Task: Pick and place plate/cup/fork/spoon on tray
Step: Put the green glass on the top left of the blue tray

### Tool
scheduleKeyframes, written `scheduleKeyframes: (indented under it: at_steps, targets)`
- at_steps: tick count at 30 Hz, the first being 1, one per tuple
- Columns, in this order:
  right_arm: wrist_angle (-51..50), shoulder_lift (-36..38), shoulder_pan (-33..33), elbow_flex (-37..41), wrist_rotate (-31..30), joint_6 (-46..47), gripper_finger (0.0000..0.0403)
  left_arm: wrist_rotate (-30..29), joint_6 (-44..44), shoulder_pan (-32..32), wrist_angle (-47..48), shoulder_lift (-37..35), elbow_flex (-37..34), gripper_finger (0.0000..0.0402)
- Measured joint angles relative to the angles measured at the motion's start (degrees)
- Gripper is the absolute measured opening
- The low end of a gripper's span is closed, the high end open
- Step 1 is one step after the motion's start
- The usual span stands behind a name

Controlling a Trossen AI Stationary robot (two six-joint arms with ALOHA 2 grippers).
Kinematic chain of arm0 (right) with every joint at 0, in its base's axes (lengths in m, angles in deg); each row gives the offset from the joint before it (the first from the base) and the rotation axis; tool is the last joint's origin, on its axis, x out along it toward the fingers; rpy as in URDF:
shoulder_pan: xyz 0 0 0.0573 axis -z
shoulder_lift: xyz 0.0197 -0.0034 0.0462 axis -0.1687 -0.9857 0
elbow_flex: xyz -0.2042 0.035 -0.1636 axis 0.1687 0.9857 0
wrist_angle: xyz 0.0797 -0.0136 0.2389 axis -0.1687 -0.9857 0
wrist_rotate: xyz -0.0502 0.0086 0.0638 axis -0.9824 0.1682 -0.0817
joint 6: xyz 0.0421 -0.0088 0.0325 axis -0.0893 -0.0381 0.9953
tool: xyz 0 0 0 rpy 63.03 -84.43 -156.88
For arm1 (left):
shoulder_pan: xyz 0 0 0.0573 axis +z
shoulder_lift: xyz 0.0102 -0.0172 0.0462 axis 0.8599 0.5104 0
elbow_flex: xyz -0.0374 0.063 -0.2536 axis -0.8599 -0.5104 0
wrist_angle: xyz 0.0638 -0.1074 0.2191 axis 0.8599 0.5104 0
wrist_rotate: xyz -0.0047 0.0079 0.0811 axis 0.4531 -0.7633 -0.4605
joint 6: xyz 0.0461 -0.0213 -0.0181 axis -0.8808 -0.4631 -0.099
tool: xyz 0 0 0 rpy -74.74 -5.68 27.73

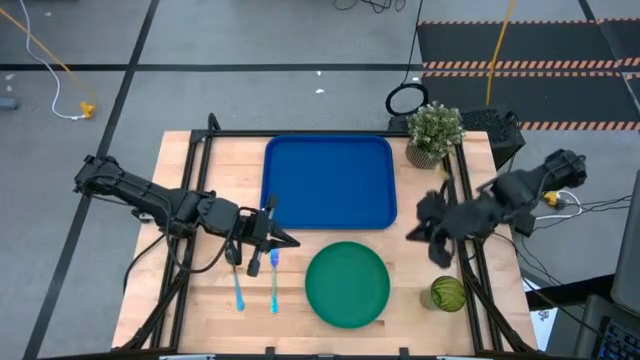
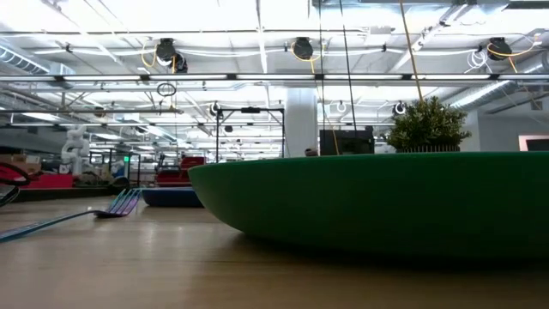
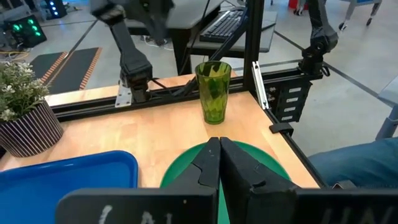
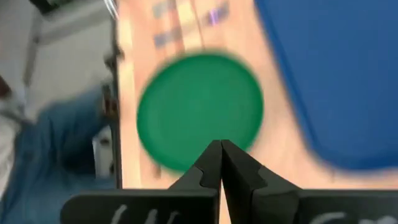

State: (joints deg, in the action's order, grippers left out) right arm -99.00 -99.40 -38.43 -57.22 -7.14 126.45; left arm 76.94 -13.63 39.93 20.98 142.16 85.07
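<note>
Tray [image 1: 330, 183] bare, far centre. Plate [image 1: 347, 284] near centre; fork [image 1: 274, 283] & spoon [image 1: 237, 285] to its left; cup [image 1: 447, 293] near right. Left gripper [image 1: 272, 238] above utensils, right gripper [image 1: 438, 232] above cup; both w/ fingers pressed together, empty. Risk: descending closed, they'd knock cup over or scatter utensils.

Overhead looks down; low, wrists share plate [image 1: 347, 285], close

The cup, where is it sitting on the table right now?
In the high view the cup stands upright on the table's right side, beside the plate, near the front edge, below the right pincer.
</note>
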Motion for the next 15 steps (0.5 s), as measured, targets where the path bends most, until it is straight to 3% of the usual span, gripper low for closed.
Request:
scheduleKeyframes:
  at_steps: [5, 15]
  targets:
    - [-6.5, -5.1, -7.0, -2.9, 5.5, 14.4, 0.0, -0.7, -0.1, 0.0, 1.2, 0.0, 0.0, 0.0018]
    - [-3.6, -11.4, -19.8, -3.0, 10.4, 37.4, 0.0011, -5.0, -0.1, 0.1, 3.1, 0.0, 0.0, 0.0011]
